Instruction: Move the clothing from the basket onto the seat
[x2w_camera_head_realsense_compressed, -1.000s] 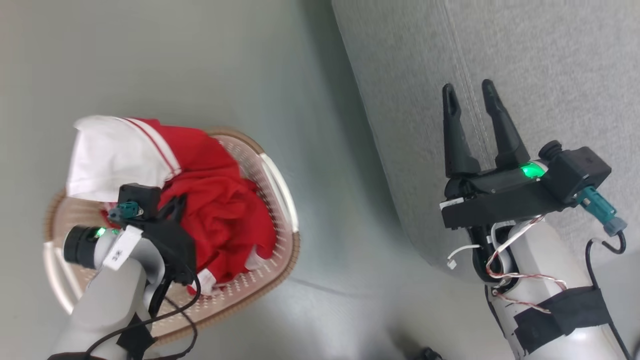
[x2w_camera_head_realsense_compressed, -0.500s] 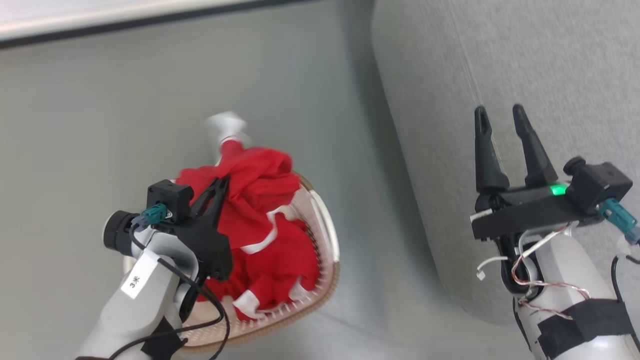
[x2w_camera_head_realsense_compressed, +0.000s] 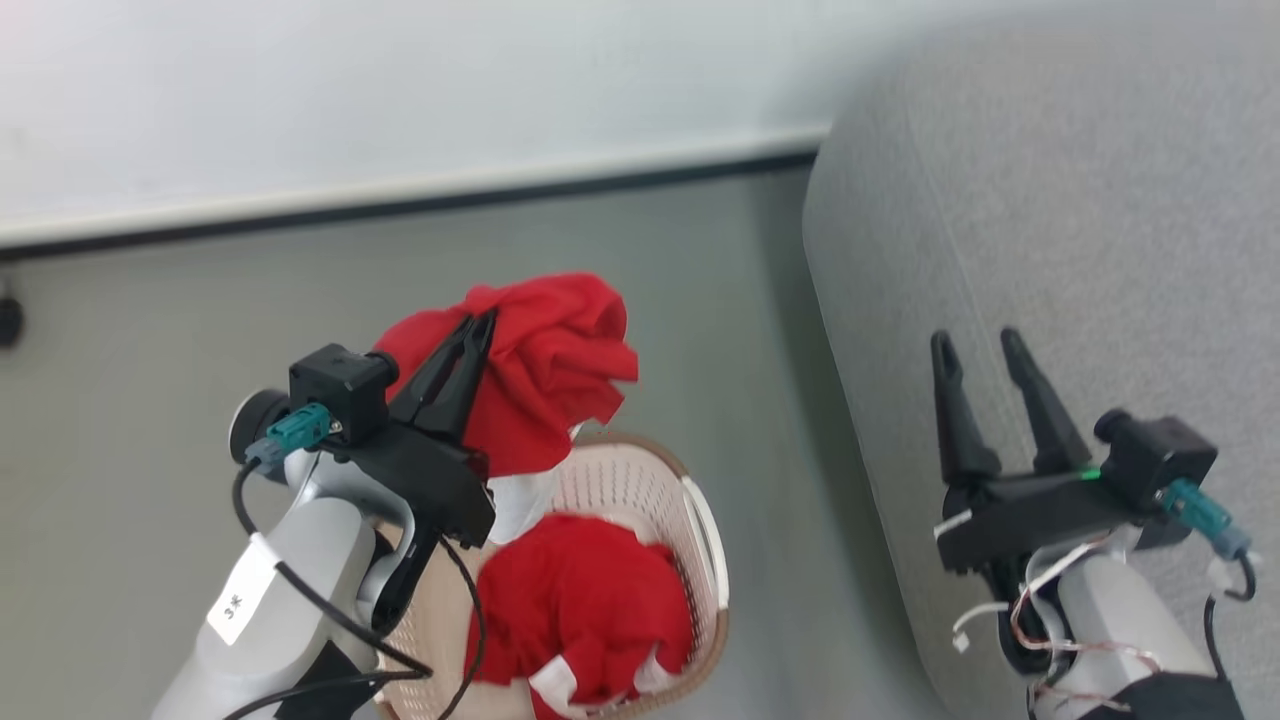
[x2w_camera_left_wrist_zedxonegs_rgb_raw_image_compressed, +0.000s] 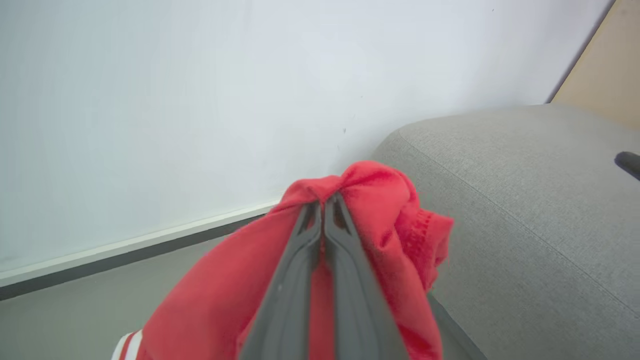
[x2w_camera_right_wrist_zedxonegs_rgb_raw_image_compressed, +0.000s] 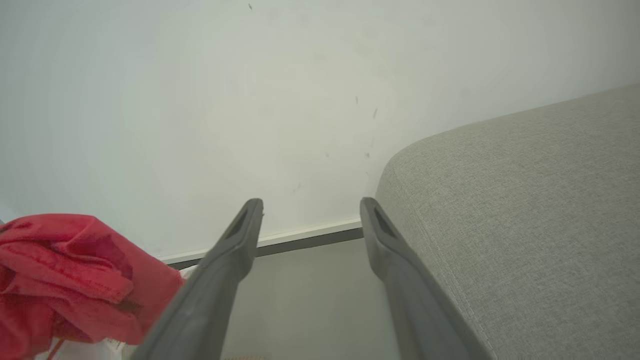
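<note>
Up goes the left gripper (x2w_camera_head_realsense_compressed: 483, 322) above the laundry basket (x2w_camera_head_realsense_compressed: 705, 520), its two dark fingers pinched tight together on a bunched red shirt (x2w_camera_head_realsense_compressed: 560, 370). The shirt hangs over the basket's far rim, and a white panel trails down behind the gripper toward the basket. From the left wrist view, red cloth wraps both fingertips, with striped trim showing at the lower edge. More red and white clothing (x2w_camera_head_realsense_compressed: 585, 600) lies heaped inside the basket, which stands on the grey floor (x2w_camera_head_realsense_compressed: 200, 330) near the grey sofa (x2w_camera_head_realsense_compressed: 1050, 200). Over the sofa's rounded edge hovers the right gripper (x2w_camera_head_realsense_compressed: 975, 340), fingers spread apart, nothing between them. Beyond is a white wall (x2w_camera_head_realsense_compressed: 400, 80) with a pale baseboard at its foot.
</note>
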